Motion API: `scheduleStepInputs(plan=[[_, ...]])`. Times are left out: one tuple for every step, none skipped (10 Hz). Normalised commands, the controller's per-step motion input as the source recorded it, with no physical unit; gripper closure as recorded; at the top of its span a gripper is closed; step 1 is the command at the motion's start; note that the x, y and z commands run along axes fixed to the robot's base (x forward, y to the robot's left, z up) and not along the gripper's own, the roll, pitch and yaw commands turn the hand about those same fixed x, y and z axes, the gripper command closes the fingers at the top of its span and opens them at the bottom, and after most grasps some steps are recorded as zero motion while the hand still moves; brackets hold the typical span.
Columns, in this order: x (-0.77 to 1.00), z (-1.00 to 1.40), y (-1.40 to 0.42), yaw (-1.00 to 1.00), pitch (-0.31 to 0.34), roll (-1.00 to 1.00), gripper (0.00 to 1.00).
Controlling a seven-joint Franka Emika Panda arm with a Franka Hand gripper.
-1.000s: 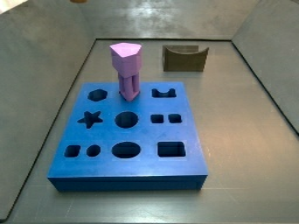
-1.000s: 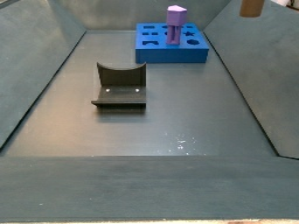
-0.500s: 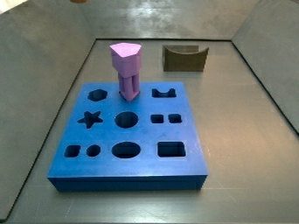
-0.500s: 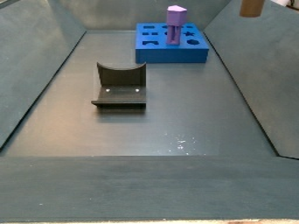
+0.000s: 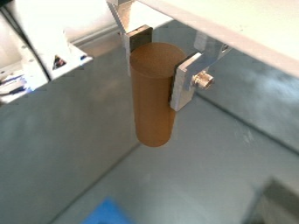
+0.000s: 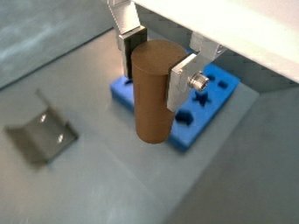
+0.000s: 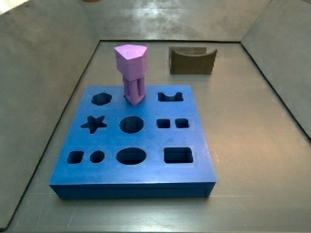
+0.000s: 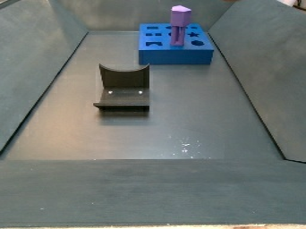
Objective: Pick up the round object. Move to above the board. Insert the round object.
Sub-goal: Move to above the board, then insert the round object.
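Note:
The round object (image 5: 152,96), a plain brown cylinder, hangs upright in my gripper (image 5: 158,63), whose jaws are shut on its upper end. It shows the same way in both wrist views (image 6: 152,92), with the gripper (image 6: 158,63) high in the air. The blue board (image 6: 191,129) lies below and behind the peg. In both side views the board (image 7: 152,138) (image 8: 174,55) lies on the floor with a purple peg (image 7: 131,73) (image 8: 180,20) standing in it. Only a small brown bit (image 7: 91,1) shows at the upper edge of a side view; the gripper is out of view there.
The dark arch-notched fixture (image 7: 192,60) (image 8: 122,89) stands on the floor apart from the board; it also shows in a wrist view (image 6: 41,136). Sloping grey walls (image 7: 43,82) close in the floor. A corner of the board (image 5: 107,213) shows far below.
The brown peg seen at the upper right edge of a side view has left that view. The brown bit in the other side view shifted slightly right. Board and purple peg unmoved.

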Motion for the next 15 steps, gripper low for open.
scheduleStepInputs(plan=[[0.81,0.22,-1.00,-0.09,0.084,-0.12,1.00],[0.80,0.22,-1.00,-0.03,0.112,-0.04,1.00],[0.81,0.23,-1.00,-0.01,0.141,-0.03,1.00],[0.83,0.23,-1.00,0.00,0.206,-0.01,1.00],[0.86,0.23,-1.00,0.01,0.246,0.02,1.00],[0.88,0.23,-1.00,0.00,0.244,0.04,1.00],[0.52,0.13,-0.55,0.01,0.241,0.14,1.00],[0.36,0.09,-0.36,0.01,0.244,0.17,1.00],[0.00,-0.06,0.00,0.00,-0.020,-0.01,1.00],[-0.03,-0.56,-0.07,0.00,-0.077,0.00,1.00],[-0.04,-0.93,-0.25,0.00,0.000,0.21,1.00],[-0.03,-0.86,-0.33,0.00,-0.057,0.02,1.00],[0.00,-0.81,-0.30,0.00,-0.060,0.00,1.00],[0.00,-0.85,-0.23,0.00,-0.023,0.00,1.00],[-0.07,-0.87,-0.26,0.00,-0.069,0.30,1.00]])
